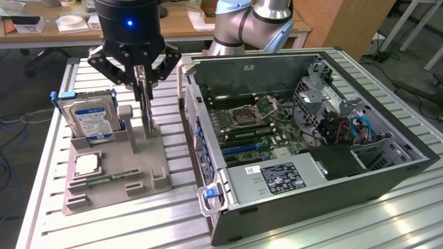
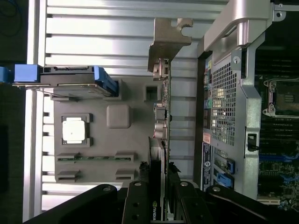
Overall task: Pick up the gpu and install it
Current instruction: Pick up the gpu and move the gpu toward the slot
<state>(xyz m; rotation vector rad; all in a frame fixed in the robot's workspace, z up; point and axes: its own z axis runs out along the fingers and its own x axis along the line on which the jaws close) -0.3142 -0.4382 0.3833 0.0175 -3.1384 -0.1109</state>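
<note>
Exterior view, one pincer [image 1: 142, 83] clamped on one gpu [image 1: 147, 111], one hard drive [image 1: 90, 116], one memory stick [image 1: 107, 179], one computer case [image 1: 332, 199].

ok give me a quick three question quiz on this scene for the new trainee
1. True or false: the tool is shut on the hard drive.
2. At the grey holder, the gpu is: a) lying flat, b) upright on edge, c) leaning on the hard drive.
3. What colour are the hard drive's side rails?
Key: 1 false, it grips the gpu; 2 b; 3 blue.
</note>
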